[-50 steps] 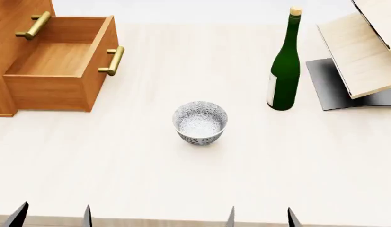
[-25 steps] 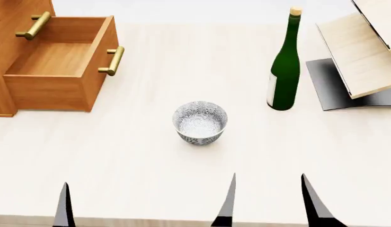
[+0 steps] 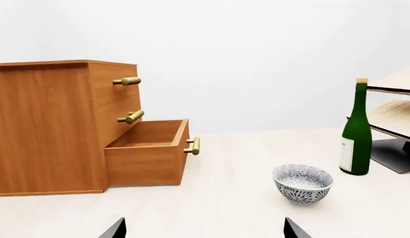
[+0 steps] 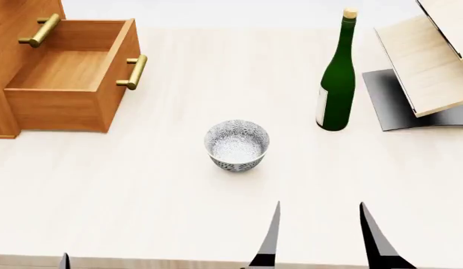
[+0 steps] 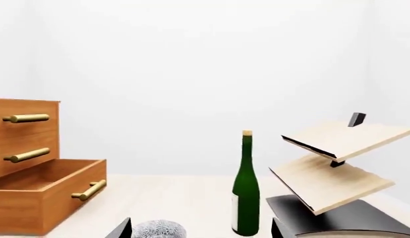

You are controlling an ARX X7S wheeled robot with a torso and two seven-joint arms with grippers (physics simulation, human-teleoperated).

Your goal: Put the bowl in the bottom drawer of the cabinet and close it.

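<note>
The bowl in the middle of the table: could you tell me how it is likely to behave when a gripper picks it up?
The bowl looks rigid and glazed, so probably slippery on a rim pinch. Its narrow foot under a wide body suggests it may tip if nudged.

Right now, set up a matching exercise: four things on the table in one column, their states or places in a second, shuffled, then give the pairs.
Things:
1. bowl
2. bottom drawer
3. green bottle
4. right gripper

States or places:
A. pulled open and empty
B. open, holding nothing, near the table's front edge
C. upright beside the pale wood rack
D. alone mid-table, upright, untouched

Pairs: 1-D, 2-A, 3-C, 4-B
</note>
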